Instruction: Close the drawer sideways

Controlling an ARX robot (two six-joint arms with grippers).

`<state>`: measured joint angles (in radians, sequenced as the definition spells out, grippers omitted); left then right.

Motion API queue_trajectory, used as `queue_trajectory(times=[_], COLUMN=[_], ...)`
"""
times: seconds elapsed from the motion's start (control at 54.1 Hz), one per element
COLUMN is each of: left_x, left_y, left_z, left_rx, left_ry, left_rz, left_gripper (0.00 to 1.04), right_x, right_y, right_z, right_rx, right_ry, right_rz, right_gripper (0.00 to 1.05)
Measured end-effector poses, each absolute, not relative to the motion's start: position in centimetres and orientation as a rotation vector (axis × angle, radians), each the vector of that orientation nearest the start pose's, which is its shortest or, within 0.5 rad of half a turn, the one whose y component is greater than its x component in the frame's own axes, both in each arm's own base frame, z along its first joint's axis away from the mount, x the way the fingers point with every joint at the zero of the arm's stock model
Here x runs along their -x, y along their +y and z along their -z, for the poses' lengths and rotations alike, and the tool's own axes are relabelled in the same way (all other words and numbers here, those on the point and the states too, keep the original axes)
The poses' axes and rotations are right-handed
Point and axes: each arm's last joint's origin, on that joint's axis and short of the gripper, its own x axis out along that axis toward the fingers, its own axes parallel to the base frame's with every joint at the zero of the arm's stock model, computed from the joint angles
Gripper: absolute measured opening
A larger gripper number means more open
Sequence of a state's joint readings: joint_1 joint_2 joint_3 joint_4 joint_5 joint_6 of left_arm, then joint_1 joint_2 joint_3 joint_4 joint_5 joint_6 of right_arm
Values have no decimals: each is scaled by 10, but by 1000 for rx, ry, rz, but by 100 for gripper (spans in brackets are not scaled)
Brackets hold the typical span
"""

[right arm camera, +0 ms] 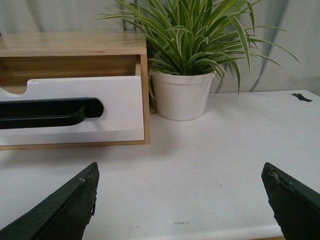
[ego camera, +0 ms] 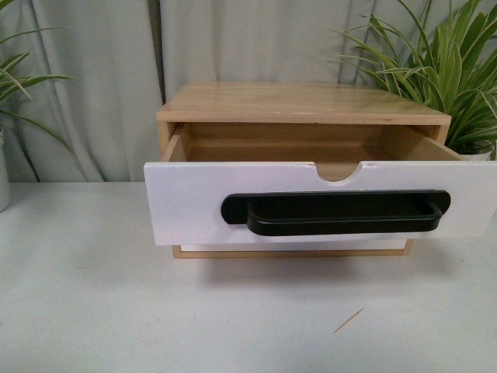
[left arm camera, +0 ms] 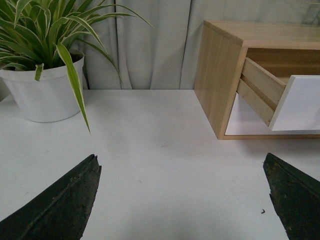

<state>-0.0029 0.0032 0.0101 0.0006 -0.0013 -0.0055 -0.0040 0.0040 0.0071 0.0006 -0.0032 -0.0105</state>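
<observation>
Drawer (ego camera: 194,202) at centre of the front view, drawn partway out of a light wooden cabinet (ego camera: 303,101) so that its wooden interior shows behind the white front. Long black bar handle (ego camera: 334,211) lies horizontally across the front, right of centre. A half-round notch (ego camera: 336,172) is cut into the top edge just above it. A second, plain white drawer front (ego camera: 295,247) shows as a thin strip beneath, flush within the cabinet.

Cabinet stands on a white table (ego camera: 116,311) before a pale curtain (ego camera: 101,78). A thin brown streak (ego camera: 348,320) marks the tabletop in the lower right of the frame. Striped-leaf plants occupy both upper corners: the right plant (ego camera: 443,70) close beside the cabinet, the left plant (ego camera: 15,78) well apart from it at the frame edge.

Left wrist view: left gripper (left arm camera: 181,159) with its two dark fingers (left arm camera: 65,205) spread wide, bare tabletop between them. Beyond lie the cabinet's side and the protruding drawer side, with a white pot (left arm camera: 45,95) across the table from them.

Right wrist view: right gripper (right arm camera: 180,166) likewise spread wide over bare table. Ahead, the drawer's handle end and the cabinet edge, with a white pot (right arm camera: 182,95) just beside the cabinet.
</observation>
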Motion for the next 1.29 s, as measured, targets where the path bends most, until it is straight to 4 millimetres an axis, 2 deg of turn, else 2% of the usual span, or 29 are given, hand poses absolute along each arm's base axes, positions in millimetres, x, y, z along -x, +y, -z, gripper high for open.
queue_trajectory(times=[1.293], left_x=[-97], left_y=[0], left_z=[-167], left_rx=[6], left_ry=[-7], left_rz=[2], left_gripper=[99], right_x=[-98], right_y=[0], right_z=[-166], right_rx=[11], right_ry=[-4], right_rz=[1], right_gripper=[96])
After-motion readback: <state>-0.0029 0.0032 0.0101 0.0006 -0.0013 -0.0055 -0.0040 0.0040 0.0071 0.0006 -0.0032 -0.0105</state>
